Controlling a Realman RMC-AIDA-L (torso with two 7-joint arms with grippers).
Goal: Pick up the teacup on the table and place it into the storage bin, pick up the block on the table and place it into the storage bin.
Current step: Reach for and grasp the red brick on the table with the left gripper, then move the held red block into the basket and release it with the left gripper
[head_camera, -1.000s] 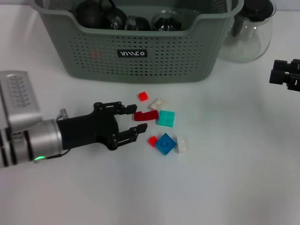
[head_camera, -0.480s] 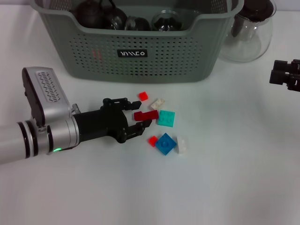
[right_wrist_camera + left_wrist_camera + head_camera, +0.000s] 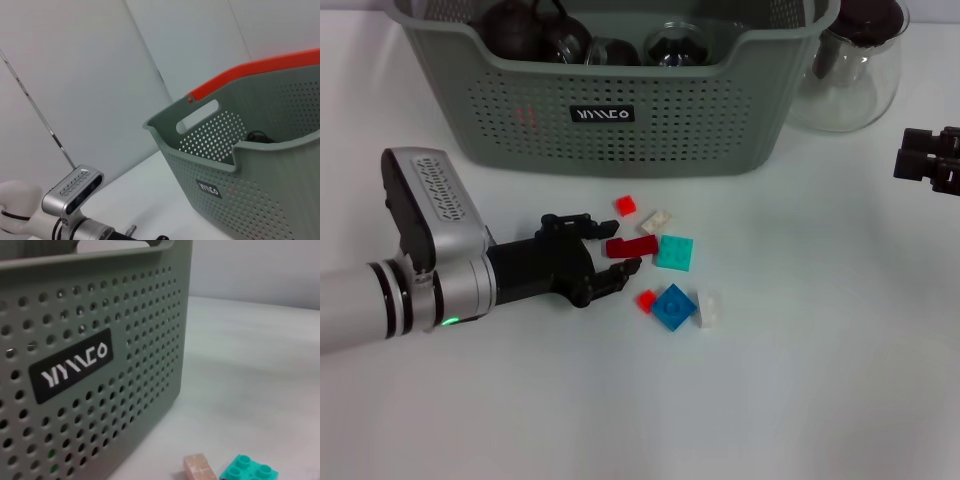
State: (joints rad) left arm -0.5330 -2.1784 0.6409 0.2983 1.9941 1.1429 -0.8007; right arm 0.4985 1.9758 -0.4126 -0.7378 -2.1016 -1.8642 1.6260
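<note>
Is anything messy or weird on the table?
Nothing is spilled or broken. The blocks lie scattered in a loose heap in front of the bin, among them the dark red block, turned every which way. The left pincer is open around the dark red one. The right pincer waits off to the side.

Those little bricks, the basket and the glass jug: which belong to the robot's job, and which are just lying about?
Part of the job:
storage bin
dark red block, between the left gripper's fingers
other loose blocks

Just there:
glass pitcher
right gripper, idle at the side
</note>
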